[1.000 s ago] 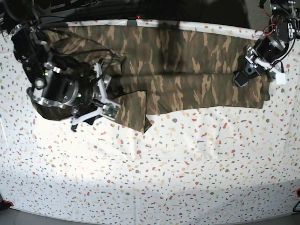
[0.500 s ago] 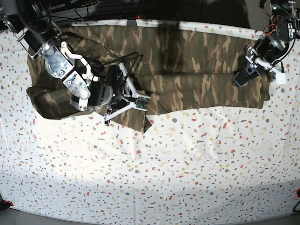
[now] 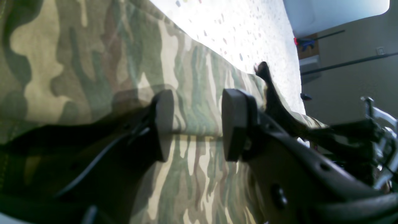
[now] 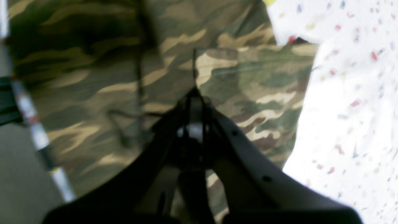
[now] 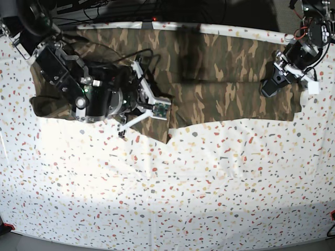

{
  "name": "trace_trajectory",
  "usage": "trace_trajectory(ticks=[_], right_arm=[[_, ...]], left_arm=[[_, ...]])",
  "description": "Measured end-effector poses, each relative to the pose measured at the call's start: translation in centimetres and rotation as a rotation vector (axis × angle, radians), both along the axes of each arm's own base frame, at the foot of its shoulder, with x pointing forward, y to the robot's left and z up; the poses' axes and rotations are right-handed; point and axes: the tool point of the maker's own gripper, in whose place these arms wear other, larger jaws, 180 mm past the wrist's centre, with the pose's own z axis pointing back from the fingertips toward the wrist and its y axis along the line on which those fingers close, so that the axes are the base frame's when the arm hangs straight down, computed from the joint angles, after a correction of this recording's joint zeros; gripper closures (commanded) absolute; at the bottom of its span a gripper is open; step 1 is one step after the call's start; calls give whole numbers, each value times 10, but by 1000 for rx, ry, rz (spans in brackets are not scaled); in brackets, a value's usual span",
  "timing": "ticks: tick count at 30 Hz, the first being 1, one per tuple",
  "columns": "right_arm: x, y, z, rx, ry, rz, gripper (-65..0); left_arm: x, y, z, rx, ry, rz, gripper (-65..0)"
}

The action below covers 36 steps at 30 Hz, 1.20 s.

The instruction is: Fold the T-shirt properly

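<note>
The camouflage T-shirt (image 5: 220, 78) lies spread out along the far side of the counter (image 5: 209, 188), which has a white cover with little colored specks. The shirt reaches from the left side of the base view to the right side, and one corner of cloth hangs down near the middle. The right gripper (image 4: 194, 93) is over the left part of the shirt. Its jaws are closed tight together, and the wrist view is too blurry to tell if any cloth is pinched between them. The left gripper (image 3: 197, 124) is held up above the other end of the shirt, close to the cloth's edge. Its jaws are open with a gap between the two dark pads (image 3: 164, 121), and the striped cloth shows through the gap.
</note>
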Motion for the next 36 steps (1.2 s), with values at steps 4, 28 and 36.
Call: trace_trajectory(ticks=[4, 28, 36], right_arm=[[-38, -11, 8, 15, 84, 53, 0], [-161, -79, 67, 69, 425, -24, 0], [-171, -80, 74, 126, 484, -66, 0]], left_arm=[[0, 0, 0, 1, 1, 0, -252], [-2, -15, -7, -15, 5, 7, -252], [-1, -20, -5, -42, -6, 24, -252]])
